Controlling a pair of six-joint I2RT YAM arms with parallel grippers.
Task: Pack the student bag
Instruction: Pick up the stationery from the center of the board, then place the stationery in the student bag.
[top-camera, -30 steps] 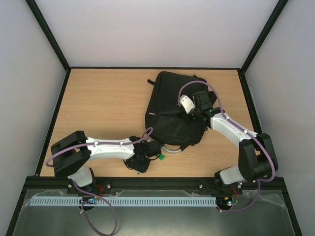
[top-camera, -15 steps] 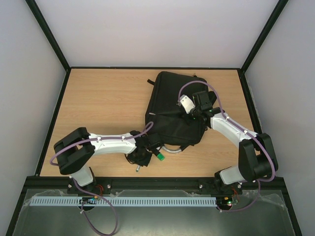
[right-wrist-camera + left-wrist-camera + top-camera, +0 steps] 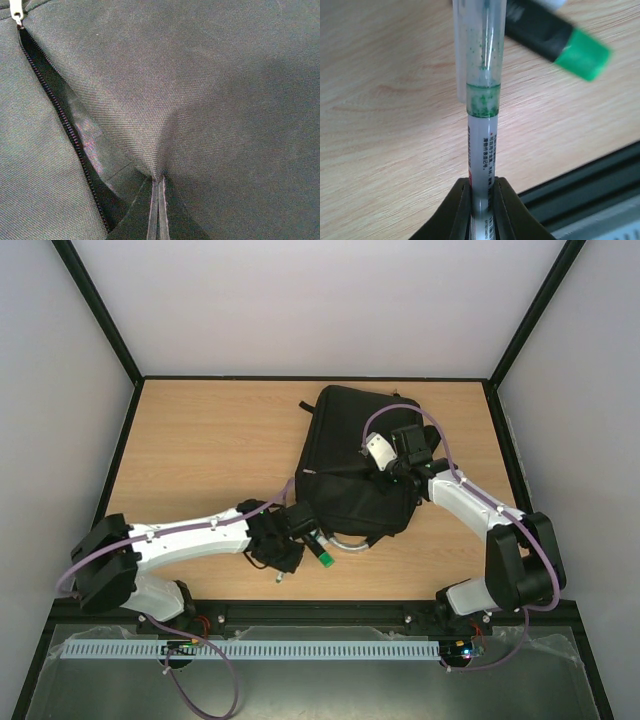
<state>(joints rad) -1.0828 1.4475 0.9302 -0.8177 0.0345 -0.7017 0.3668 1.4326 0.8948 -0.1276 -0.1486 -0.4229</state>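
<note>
The student bag (image 3: 345, 445) is a large black backpack lying at the middle right of the table. One zip (image 3: 60, 125) gapes open, its silver pull (image 3: 17, 12) at the top left of the right wrist view. My right gripper (image 3: 387, 472) (image 3: 158, 186) is shut on a pinch of the bag's fabric beside that opening. My left gripper (image 3: 283, 558) (image 3: 481, 184) hovers near the table's front edge, shut on a white pen (image 3: 483, 135) with green ink and a clear cap. A black marker with a green end (image 3: 555, 37) (image 3: 320, 552) lies just beyond the pen.
The bag's grey loop handle (image 3: 347, 545) lies on the wood close to the left gripper. The black frame rail (image 3: 590, 185) runs along the front edge of the table just below the pen. Bare wood (image 3: 200, 450) lies to the left of the bag.
My left gripper has shut on the white pen. The left arm's elbow has swung out to the left and its forearm has stretched out. The right arm and the bag have not moved.
</note>
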